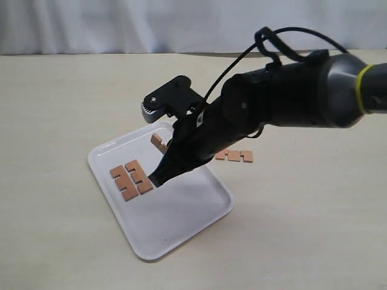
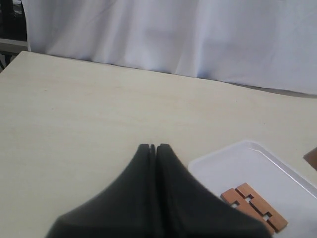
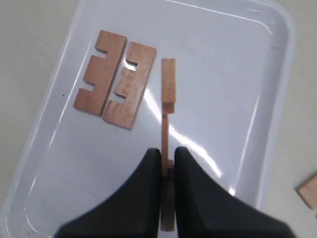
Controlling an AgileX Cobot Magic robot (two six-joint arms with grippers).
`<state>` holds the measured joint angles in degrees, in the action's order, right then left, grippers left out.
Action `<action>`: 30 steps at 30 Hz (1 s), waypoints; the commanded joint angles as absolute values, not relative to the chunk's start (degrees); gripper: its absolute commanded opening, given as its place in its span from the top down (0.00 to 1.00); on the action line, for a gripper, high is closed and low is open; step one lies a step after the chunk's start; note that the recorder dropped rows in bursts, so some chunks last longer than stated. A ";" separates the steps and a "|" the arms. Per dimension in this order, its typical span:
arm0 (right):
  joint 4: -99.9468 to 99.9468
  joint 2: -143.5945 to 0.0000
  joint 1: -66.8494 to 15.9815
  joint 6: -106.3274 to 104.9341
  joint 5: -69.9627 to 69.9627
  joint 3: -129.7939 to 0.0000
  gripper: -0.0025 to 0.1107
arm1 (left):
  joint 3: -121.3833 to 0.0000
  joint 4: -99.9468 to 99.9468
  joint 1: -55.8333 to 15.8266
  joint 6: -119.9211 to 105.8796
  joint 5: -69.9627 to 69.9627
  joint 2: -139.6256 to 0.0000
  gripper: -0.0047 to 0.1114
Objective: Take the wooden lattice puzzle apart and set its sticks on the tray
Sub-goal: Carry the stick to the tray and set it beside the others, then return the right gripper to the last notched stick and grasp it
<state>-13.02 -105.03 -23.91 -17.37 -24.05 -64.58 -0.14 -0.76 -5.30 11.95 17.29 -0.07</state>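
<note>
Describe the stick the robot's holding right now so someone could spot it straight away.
Find the white tray; two sticks lie flat side by side on it. The held stick is in the air above the tray, pinched between the right gripper's black fingers, unlike its flat neighbours.

The tray (image 1: 181, 223) is glossy white, and the sticks (image 1: 130, 179) are plain reddish-brown. The counter (image 1: 302, 229) is pale beige with a faint wood grain; the curtain (image 1: 121, 24) is white. The fingers (image 3: 148, 198) are black, and the arm (image 1: 290, 96) is dark grey — with one yellow band (image 1: 361, 89).
</note>
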 commanded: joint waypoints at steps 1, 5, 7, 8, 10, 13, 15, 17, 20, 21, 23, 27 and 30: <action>-14.10 -108.17 -24.88 -13.35 -17.85 -64.34 0.94 | 0.00 -0.88 -5.38 12.27 16.36 0.00 0.96; -14.10 -110.94 -24.88 -9.47 -14.57 -64.34 0.94 | 0.00 -0.88 -5.38 12.27 16.36 0.00 0.96; -14.10 -112.23 -24.88 -9.47 -14.40 -64.34 0.90 | 0.00 -0.88 -5.38 12.27 16.36 0.00 0.96; -14.53 -112.65 -24.97 -9.47 -14.40 -64.45 0.87 | 0.00 -0.88 -5.38 12.27 16.36 0.00 0.96; -15.04 -113.27 -25.11 -9.34 -14.40 -64.45 0.78 | 0.00 -0.88 -5.38 12.27 16.36 0.00 0.96; -15.68 -113.30 -25.66 -9.34 -14.63 -64.56 0.61 | 0.00 -0.88 -5.38 12.27 16.36 0.00 0.96; -15.82 -113.10 -26.08 -10.58 -15.56 -65.14 0.51 | 0.00 -0.88 -5.38 12.27 16.36 0.00 0.96; -15.70 -112.48 -26.08 -13.70 -17.63 -65.98 0.44 | 0.00 -0.88 -5.38 12.27 16.36 0.00 0.96; -14.14 -110.56 -25.96 -14.52 -21.01 -67.30 0.39 | 0.00 -0.88 -5.38 12.27 16.36 0.00 0.96; -12.52 -109.66 -25.97 -14.52 -22.12 -67.74 0.39 | 0.00 -0.88 -5.38 12.27 16.36 0.00 0.96; -5.98 -106.43 -25.97 -11.44 -23.97 -68.01 0.39 | 0.00 -0.88 -5.38 12.27 16.36 0.00 0.96; 1.25 -102.93 -23.41 -2.01 -25.58 -68.01 0.39 | 0.00 -0.88 -5.38 12.27 16.36 0.00 0.96; 2.71 -101.74 -18.29 2.16 -28.84 -68.01 0.39 | 0.00 -0.88 -5.38 12.27 16.36 0.00 0.96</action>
<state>0.91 -102.61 -21.72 -0.74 -26.05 -67.84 -0.14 -0.76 -5.30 11.95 17.07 -0.07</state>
